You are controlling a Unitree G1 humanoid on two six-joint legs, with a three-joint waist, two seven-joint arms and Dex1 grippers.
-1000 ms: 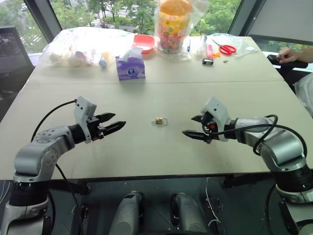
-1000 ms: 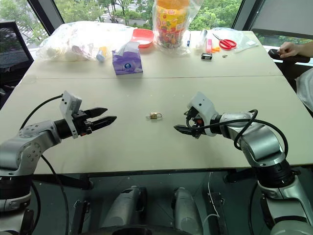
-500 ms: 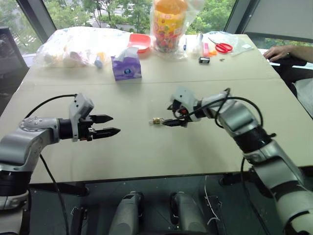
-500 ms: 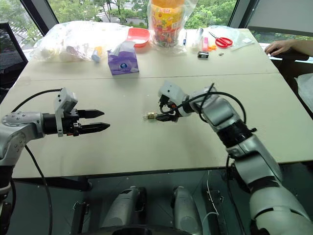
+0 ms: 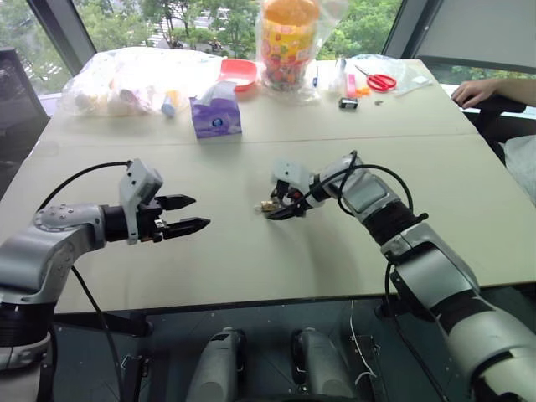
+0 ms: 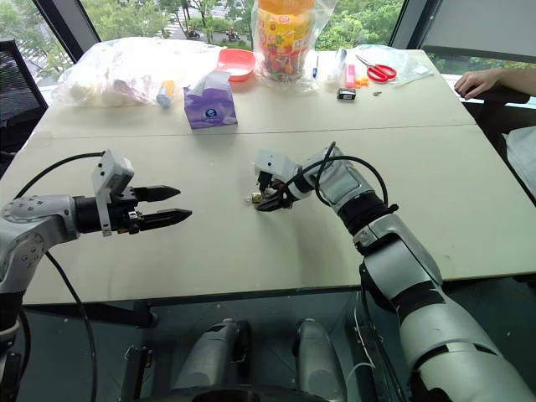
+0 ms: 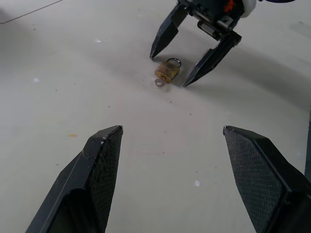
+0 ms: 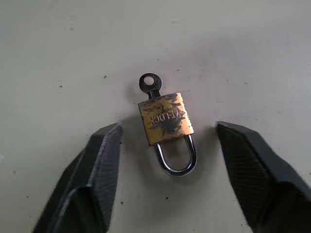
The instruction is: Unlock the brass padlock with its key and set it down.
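Brass padlock [image 8: 165,119]: scuffed rectangular body, rounded steel shackle, flat on matte beige desk [image 8: 252,48]. Key [image 8: 149,84]: ring-headed, inserted. Right pincer [image 8: 166,167] spread, straddling padlock. Left pincer [image 5: 194,213] spread, empty.

Worn golden-yellow padlock [image 8: 165,119] with silver shackle, dark key [image 8: 150,84]; black cross-hatched pincer fingers [image 8: 95,177]; pale beige bench [image 5: 251,260]; purple tissue box [image 5: 216,117]; red scissors [image 5: 381,81].

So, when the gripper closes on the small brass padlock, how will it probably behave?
The brass padlock lies flat on the smooth table, so it may slide before it lifts. Being metal, it should stay rigid. The key sticking out of its body could catch a finger.
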